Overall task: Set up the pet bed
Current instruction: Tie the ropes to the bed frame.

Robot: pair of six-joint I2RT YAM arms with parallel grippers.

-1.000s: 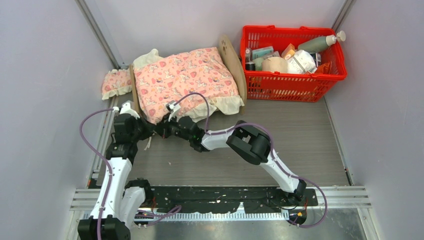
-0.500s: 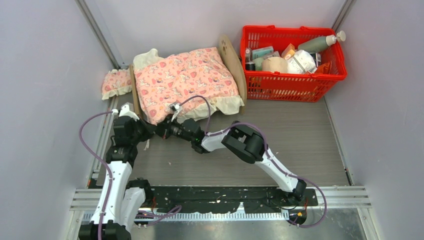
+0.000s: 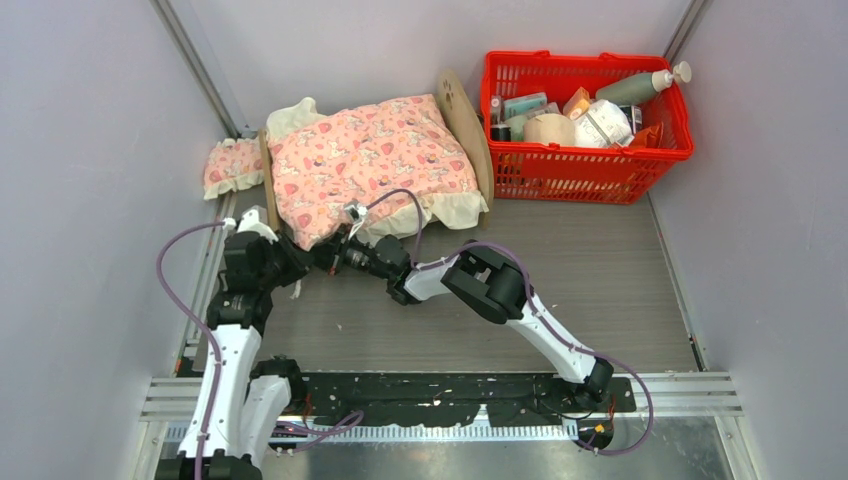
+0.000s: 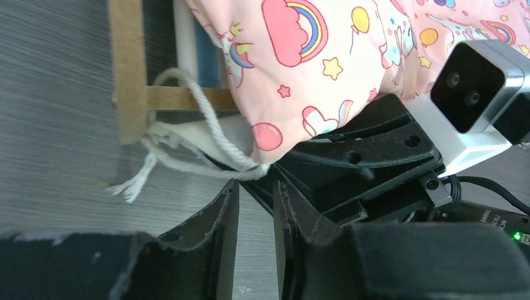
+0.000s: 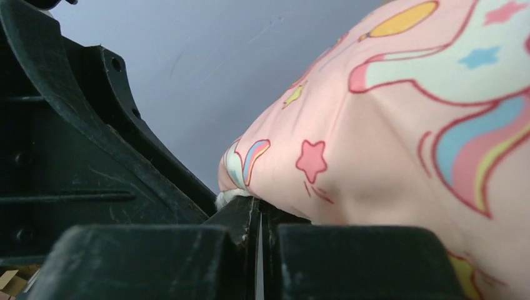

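While my right claw [image 5: 259,211] pinches the white cord by the unicorn blanket [image 3: 370,160] over the pet bed [image 3: 462,110], my left claw [image 4: 256,190] beside it gapes slightly, empty; the pillow [image 3: 232,165] beyond waits unplaced.

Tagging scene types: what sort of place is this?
Probably a lab robot cell, not a home: bare grey walls, aluminium rails, staged props like the pet bed and red basket.

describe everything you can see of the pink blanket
The pink blanket is soft, puffy cloth printed with unicorns, rainbows and stars, edged in a cream frill. It lies spread over the pet bed, hiding most of the mattress. The right gripper is shut on the white cord by its near corner, beside the left gripper.
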